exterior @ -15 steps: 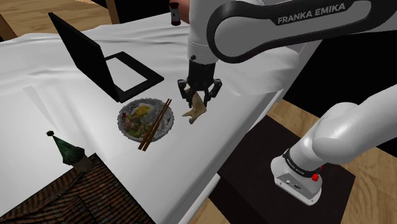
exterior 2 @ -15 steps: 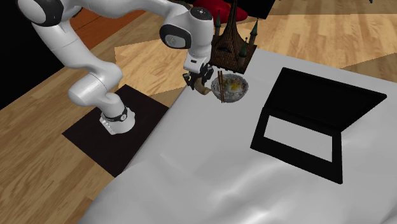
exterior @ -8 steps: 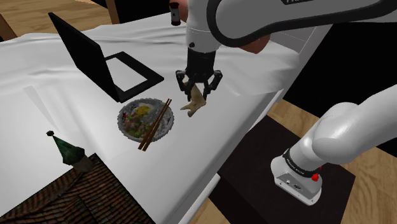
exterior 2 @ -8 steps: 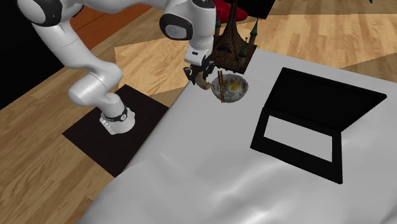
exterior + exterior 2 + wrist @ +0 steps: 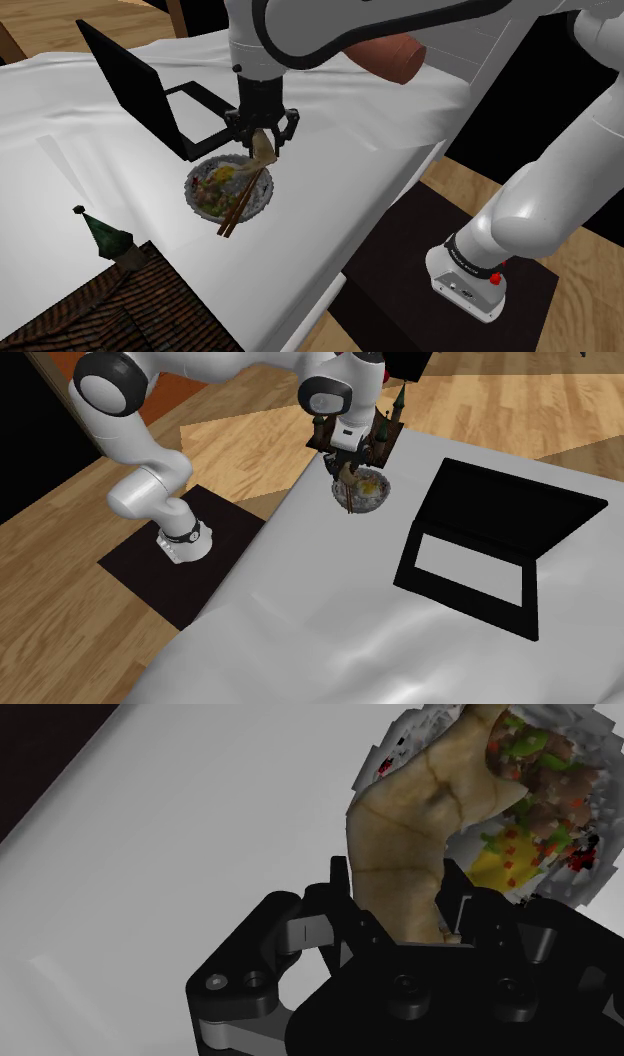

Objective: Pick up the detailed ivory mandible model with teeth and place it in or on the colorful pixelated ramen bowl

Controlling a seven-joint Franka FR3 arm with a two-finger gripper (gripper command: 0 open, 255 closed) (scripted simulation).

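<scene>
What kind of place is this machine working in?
Probably a room in a house, computer-rendered: wooden floor, a surface draped in white cloth, an open black laptop and a ramen bowl with chopsticks.

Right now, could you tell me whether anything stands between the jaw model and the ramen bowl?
Nothing visible blocks it. The claw clasps the mandible model over the edge of the ramen bowl. The chopsticks lie across the rim close beneath it.

A wood-plank floor is seen around the white-draped counter; a black area is shown at ten o'clock.
</scene>
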